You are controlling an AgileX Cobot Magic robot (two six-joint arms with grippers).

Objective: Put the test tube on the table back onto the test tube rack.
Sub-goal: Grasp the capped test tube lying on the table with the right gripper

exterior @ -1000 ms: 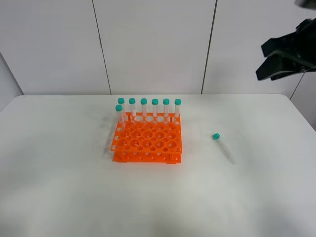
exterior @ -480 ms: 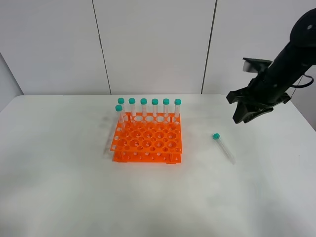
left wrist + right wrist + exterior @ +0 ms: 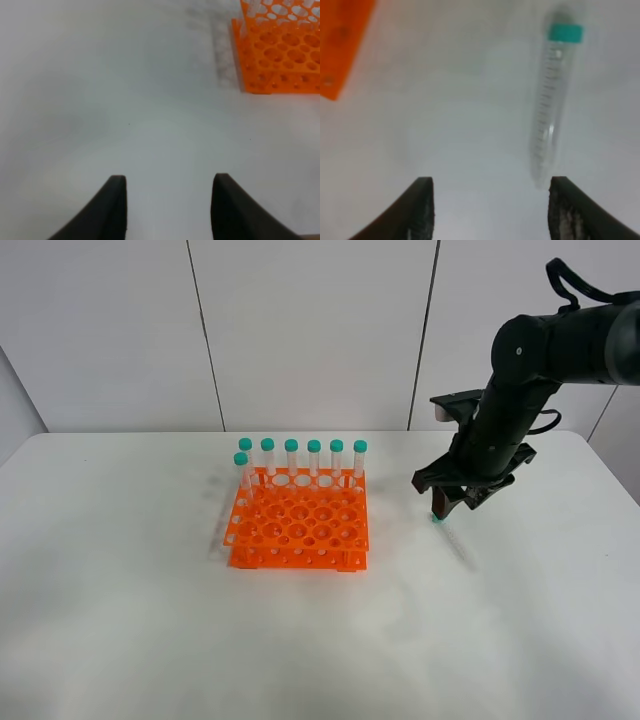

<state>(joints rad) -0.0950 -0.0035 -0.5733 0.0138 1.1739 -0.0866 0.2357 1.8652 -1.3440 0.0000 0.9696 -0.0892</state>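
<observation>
The test tube (image 3: 457,544) lies flat on the white table (image 3: 150,620), right of the orange test tube rack (image 3: 298,525), with its teal cap toward the rack's far side. My right gripper (image 3: 452,502) is open and hangs just above the cap end. In the right wrist view the tube (image 3: 551,105) lies ahead of the open right gripper (image 3: 492,215), nearer one finger. Several teal-capped tubes (image 3: 314,458) stand in the rack's back row. My left gripper (image 3: 170,210) is open and empty above bare table, out of the exterior view.
The rack also shows in the left wrist view (image 3: 280,50) and its corner in the right wrist view (image 3: 342,40). A white panelled wall (image 3: 300,330) rises behind the table's far edge.
My right arm has come down from the upper right and moved left, ending with the open gripper just above the lying tube's cap. The tube and the rack have not moved.
</observation>
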